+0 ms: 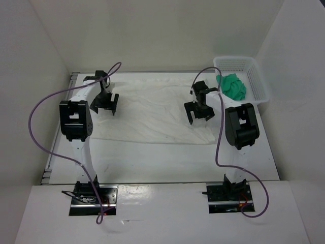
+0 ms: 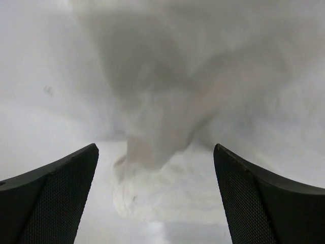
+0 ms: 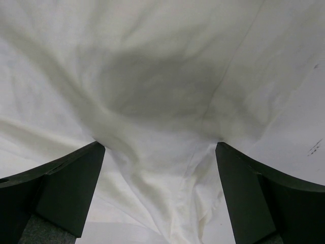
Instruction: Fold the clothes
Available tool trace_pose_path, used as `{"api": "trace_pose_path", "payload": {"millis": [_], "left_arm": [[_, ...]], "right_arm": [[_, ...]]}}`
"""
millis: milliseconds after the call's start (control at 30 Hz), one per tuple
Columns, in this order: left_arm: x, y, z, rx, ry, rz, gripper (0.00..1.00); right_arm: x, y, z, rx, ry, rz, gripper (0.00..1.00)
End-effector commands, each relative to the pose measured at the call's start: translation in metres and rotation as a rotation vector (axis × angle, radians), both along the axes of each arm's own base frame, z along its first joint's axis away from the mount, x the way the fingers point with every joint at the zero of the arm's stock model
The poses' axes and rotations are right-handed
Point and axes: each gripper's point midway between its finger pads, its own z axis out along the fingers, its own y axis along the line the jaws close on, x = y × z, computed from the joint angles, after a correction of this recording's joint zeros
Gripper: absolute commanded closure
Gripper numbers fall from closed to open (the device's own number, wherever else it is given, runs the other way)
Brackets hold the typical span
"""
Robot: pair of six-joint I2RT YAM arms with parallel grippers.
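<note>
This looks like a robot lab. Plain white walls [image 1: 162,35] box in a white table [image 1: 152,162]. The left arm [image 1: 76,119] and right arm [image 1: 242,126] are bolted at its edge, with purple cables [image 1: 30,119].

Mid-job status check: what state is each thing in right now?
White garment: spread on the table, wrinkled.
Basket: upright, at the far right corner.
Green cloth: bunched up inside the basket.
Left end effector: open, over the garment.
Right end effector: open, over the garment.

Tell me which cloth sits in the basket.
The small green cloth, bunched inside the white mesh basket; the large white garment lies spread on the table.
</note>
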Motion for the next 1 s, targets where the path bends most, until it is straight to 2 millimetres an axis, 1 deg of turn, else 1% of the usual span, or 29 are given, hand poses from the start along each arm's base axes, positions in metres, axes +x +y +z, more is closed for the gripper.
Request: {"api": "trace_pose_path", "payload": {"millis": [0,67,100,133,167,200,233,267,300,333,367,400,433,467,500,533,567,600,633,667,700,733,767,833,867,900,967], "left_arm": [[-0.013,0.017,0.074,-0.020,-0.133,0.006,0.00],[-0.030,0.024,0.084,-0.027,-0.130,-0.001,0.00],[-0.048,0.033,0.089,-0.032,-0.126,0.017,0.00],[-0.061,0.034,0.088,-0.054,-0.109,0.017,0.00],[-0.071,0.038,0.086,-0.062,-0.096,0.007,0.00],[-0.081,0.041,0.088,-0.070,-0.099,0.010,0.00],[-0.101,0.048,0.073,-0.076,-0.043,0.031,0.00],[-0.109,0.047,0.064,-0.101,-0.015,0.027,0.00],[-0.116,0.050,0.061,-0.101,-0.002,0.030,0.00],[-0.121,0.056,0.055,-0.119,0.002,0.040,0.00],[-0.129,0.052,0.045,-0.164,0.032,0.038,0.00],[-0.133,0.052,0.037,-0.189,0.055,0.036,0.00],[-0.134,0.056,0.032,-0.212,0.056,0.047,0.02],[-0.131,0.052,0.027,-0.251,0.051,0.041,0.03],[-0.136,0.052,0.022,-0.269,0.069,0.050,0.07],[-0.133,0.051,0.019,-0.277,0.065,0.049,0.09],[-0.137,0.050,0.011,-0.303,0.085,0.049,0.11],[-0.134,0.050,0.011,-0.309,0.071,0.046,0.12],[-0.134,0.047,0.007,-0.324,0.072,0.045,0.14],[-0.134,0.047,0.007,-0.324,0.072,0.045,0.16],[-0.132,0.046,0.003,-0.333,0.071,0.044,0.16],[-0.132,0.043,0.001,-0.353,0.077,0.043,0.17],[-0.134,0.042,-0.001,-0.355,0.085,0.044,0.20],[-0.133,0.038,-0.007,-0.386,0.091,0.042,0.23],[-0.133,0.038,-0.007,-0.386,0.091,0.042,0.26],[-0.133,0.036,-0.009,-0.397,0.097,0.043,0.36],[-0.137,0.035,-0.014,-0.403,0.114,0.046,0.45]], "right_arm": [[0.021,0.010,0.071,0.076,-0.199,0.041,0.01],[0.015,0.010,0.089,0.089,-0.229,0.060,0.01],[0.010,0.010,0.096,0.098,-0.233,0.064,0.01],[0.003,0.008,0.110,0.102,-0.267,0.073,0.01],[-0.001,0.007,0.115,0.102,-0.281,0.082,0.01],[-0.004,0.002,0.119,0.102,-0.291,0.071,0.01],[-0.013,-0.002,0.124,0.097,-0.306,0.068,0.01],[-0.013,-0.008,0.126,0.093,-0.318,0.064,0.01],[-0.019,-0.017,0.121,0.087,-0.306,0.043,0.01],[-0.020,-0.018,0.124,0.114,-0.317,0.042,0.01],[-0.023,-0.021,0.120,0.118,-0.305,0.043,0.01],[-0.026,-0.029,0.118,0.128,-0.298,0.022,0.01],[-0.029,-0.029,0.115,0.155,-0.285,0.034,0.01],[-0.031,-0.032,0.120,0.167,-0.299,0.027,0.01],[-0.035,-0.036,0.117,0.160,-0.292,0.026,0.01],[-0.032,-0.042,0.121,0.169,-0.312,0.011,0.01],[-0.036,-0.046,0.124,0.164,-0.321,0.010,0.01],[-0.039,-0.046,0.122,0.164,-0.319,0.010,0.01],[-0.041,-0.050,0.122,0.163,-0.321,0.001,0.01],[-0.042,-0.050,0.126,0.164,-0.340,0.002,0.01],[-0.045,-0.050,0.120,0.159,-0.325,0.009,0.01],[-0.046,-0.050,0.124,0.160,-0.338,0.010,0.01],[-0.046,-0.050,0.125,0.161,-0.348,0.011,0.01],[-0.046,-0.055,0.122,0.151,-0.349,-0.002,0.01],[-0.046,-0.055,0.122,0.151,-0.349,-0.002,0.01],[-0.046,-0.055,0.122,0.151,-0.349,-0.002,0.01],[-0.046,-0.055,0.122,0.151,-0.349,-0.002,0.01]]}}
